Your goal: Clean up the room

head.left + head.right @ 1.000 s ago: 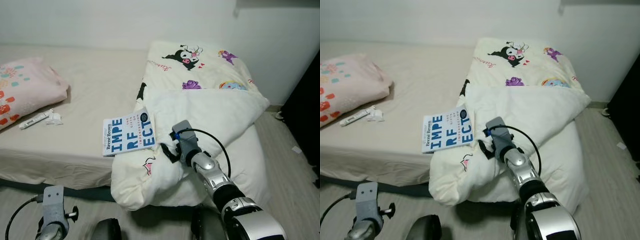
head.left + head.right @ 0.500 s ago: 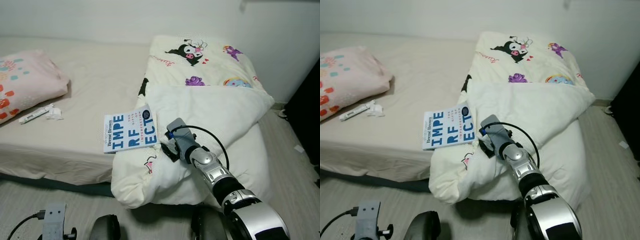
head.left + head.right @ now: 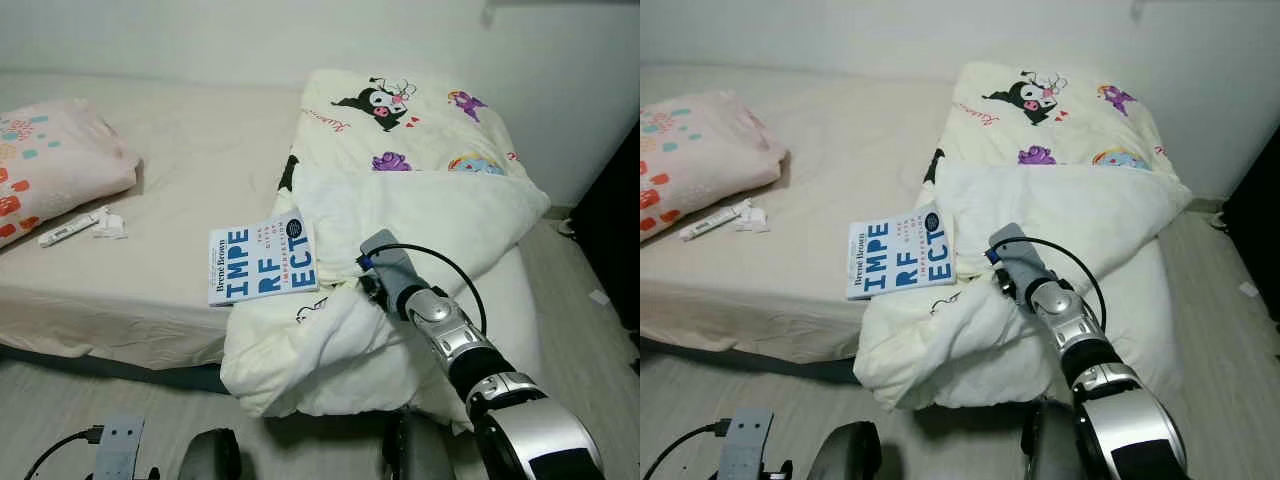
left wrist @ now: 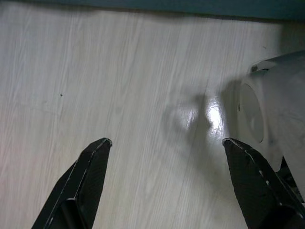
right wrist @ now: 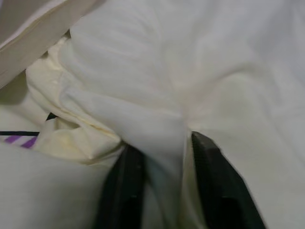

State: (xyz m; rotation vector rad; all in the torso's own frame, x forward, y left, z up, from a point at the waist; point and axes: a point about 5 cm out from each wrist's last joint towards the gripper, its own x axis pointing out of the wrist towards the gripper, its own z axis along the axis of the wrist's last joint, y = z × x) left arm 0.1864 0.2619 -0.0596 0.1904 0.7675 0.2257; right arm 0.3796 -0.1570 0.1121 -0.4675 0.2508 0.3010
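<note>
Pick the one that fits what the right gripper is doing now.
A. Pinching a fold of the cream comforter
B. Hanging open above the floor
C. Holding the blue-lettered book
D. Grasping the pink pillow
A: in the right wrist view the right gripper has its black fingers closed on a fold of the cream comforter, while the book lies untouched beside it on the bed.

The right arm (image 3: 470, 355) is built of silver, ribbed metal segments with black joint rings between them. At its wrist sits a grey box-shaped camera housing (image 3: 385, 258) with a small blue connector, and a thin black cable (image 3: 452, 272) loops from it back along the forearm. Both arms end in long, tapering, glossy black fingers (image 4: 86, 183).
</note>
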